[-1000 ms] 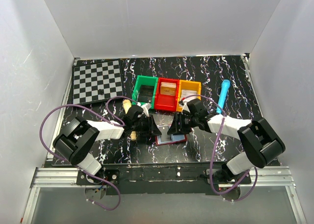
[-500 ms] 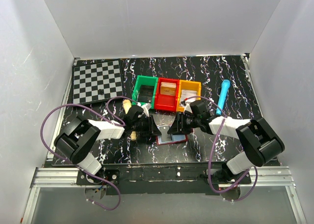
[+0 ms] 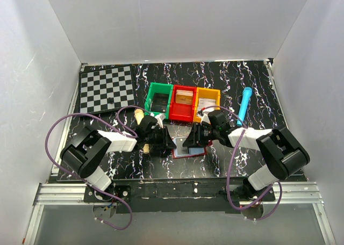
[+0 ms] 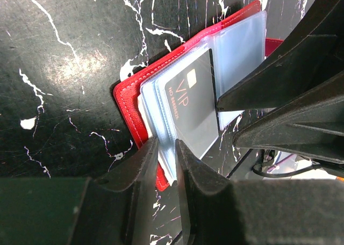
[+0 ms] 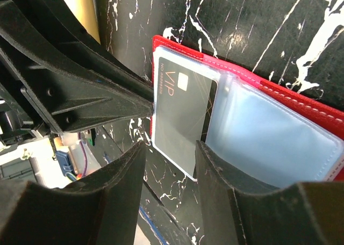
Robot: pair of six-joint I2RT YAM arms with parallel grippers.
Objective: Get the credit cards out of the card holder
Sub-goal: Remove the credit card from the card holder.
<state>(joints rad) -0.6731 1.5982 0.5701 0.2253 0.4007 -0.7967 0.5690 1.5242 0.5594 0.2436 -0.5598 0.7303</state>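
The red card holder lies open on the black marbled table, its pale-blue plastic sleeves showing. A dark card marked VIP sits in one sleeve and also shows in the right wrist view. My left gripper is shut on the edge of the holder's sleeves at the near-left corner. My right gripper is open, with its fingers on either side of the VIP card's lower corner and the sleeve edge. In the top view the two grippers, left and right, meet tip to tip over the holder.
Green bin, red bin and orange bin stand in a row just behind the grippers. A chessboard lies at the back left. A blue cylinder lies to the right. A tan wooden piece stands by the left wrist.
The right gripper has edged slightly left and nearer, closer over the holder. The left gripper and the holder have barely moved.
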